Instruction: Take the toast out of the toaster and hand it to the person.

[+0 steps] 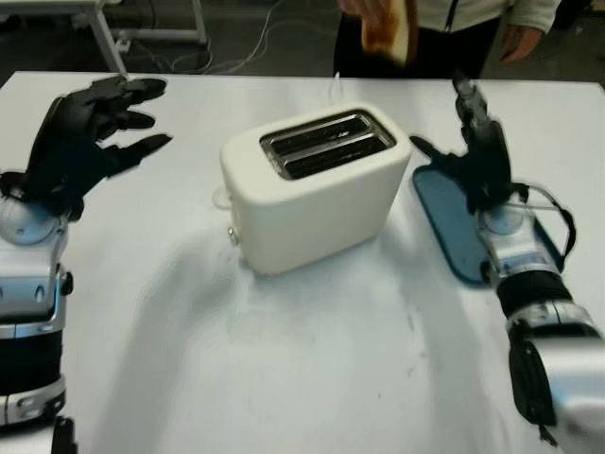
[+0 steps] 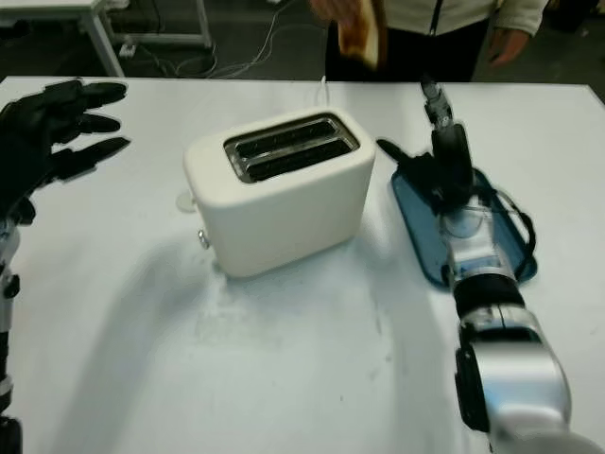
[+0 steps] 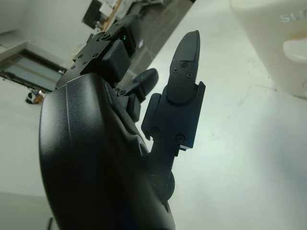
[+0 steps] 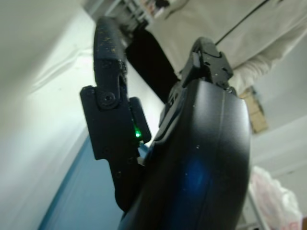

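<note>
A cream two-slot toaster [image 1: 317, 184] stands mid-table, both slots showing bare metal. A person beyond the far edge holds a slice of toast [image 1: 389, 28] in one hand. My right hand [image 1: 477, 142] is raised over the blue tray [image 1: 452, 222] to the right of the toaster, open and holding nothing. My left hand [image 1: 99, 123] hovers open at the left of the table, well apart from the toaster. The toaster's side [image 3: 278, 38] shows in the left wrist view past my left hand's fingers [image 3: 184, 81].
The white table [image 1: 312, 359] has free room in front of the toaster. The person's other hand [image 1: 520, 40] hangs at the far right. A thin white cord [image 1: 333, 87] runs from the toaster toward the far edge. Cables lie on the dark floor behind.
</note>
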Available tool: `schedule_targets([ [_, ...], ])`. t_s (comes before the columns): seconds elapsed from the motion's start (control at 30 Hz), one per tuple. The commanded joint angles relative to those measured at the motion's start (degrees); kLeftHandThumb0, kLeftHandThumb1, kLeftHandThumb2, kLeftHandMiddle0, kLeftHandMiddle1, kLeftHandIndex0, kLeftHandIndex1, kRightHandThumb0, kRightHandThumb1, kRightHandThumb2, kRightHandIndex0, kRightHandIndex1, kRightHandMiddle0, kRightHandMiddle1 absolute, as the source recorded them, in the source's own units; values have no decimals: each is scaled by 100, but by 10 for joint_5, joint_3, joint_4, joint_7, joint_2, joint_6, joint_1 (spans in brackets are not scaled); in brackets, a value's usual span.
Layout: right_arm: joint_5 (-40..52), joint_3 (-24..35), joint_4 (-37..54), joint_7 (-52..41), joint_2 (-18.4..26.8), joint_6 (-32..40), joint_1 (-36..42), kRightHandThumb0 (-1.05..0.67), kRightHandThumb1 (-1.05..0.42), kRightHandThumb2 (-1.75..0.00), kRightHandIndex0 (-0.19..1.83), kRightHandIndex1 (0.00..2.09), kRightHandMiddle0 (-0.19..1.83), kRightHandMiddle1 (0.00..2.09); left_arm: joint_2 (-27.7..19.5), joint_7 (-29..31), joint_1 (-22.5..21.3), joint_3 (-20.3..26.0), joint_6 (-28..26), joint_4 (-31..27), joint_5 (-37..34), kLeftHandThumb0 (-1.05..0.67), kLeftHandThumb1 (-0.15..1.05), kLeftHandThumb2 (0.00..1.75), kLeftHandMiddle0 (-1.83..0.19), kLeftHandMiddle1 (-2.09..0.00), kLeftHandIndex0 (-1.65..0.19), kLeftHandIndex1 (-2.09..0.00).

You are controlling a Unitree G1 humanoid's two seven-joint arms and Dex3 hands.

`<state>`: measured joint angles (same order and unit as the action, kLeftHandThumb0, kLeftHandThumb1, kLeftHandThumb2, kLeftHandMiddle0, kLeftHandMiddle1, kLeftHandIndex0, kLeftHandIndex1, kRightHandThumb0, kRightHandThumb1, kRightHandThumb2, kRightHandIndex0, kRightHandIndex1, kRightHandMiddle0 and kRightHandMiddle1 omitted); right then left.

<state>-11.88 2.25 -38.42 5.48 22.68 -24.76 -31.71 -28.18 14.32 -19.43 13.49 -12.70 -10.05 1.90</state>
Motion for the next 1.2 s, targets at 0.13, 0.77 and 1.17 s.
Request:
schedule_targets([
  [0.13,20,-2,224,-19,-35,47,166,-66,-92,-65,7,3,10,3,60,-41,83,19,-9,-79,-22,-39,92,18,-26,-81,-52,-11],
  [0.77,37,-34,395,-33,-156,127,344,-60,-92,-77,8,2,9,1,254,-176,290,-84,172,-96,44,-44,92,43,-11,-61,-35,-1],
  [1.17,32,-42,419,-32,-173,163,348,-57,-92,-77,9,1,9,1,258,-157,292,-115,133,-85,37,-56,92,50,-13,-53,-35,-1],
])
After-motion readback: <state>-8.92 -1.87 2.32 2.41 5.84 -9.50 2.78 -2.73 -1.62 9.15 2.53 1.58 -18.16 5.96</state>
